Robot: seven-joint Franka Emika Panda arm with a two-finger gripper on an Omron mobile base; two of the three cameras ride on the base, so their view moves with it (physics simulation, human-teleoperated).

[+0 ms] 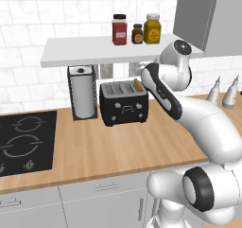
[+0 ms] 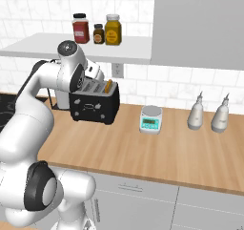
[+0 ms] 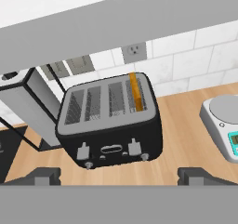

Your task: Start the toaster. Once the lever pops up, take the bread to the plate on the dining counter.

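A black toaster (image 3: 111, 121) sits on the wood worktop (image 3: 186, 125) with a slice of bread (image 3: 135, 90) upright in its rightmost slot, a paper-towel holder (image 3: 28, 102) to its left, a scale (image 3: 223, 121) to its right, and the end effector (image 3: 119, 175) fingertips spread wide below.

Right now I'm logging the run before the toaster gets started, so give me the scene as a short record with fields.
toaster: black, on the wood worktop, beside the paper-towel holder
bread: upright in the toaster's rightmost slot, hand view
levers: two on the front, untouched
tool: open, holding nothing, facing the toaster front
scale: right of the toaster
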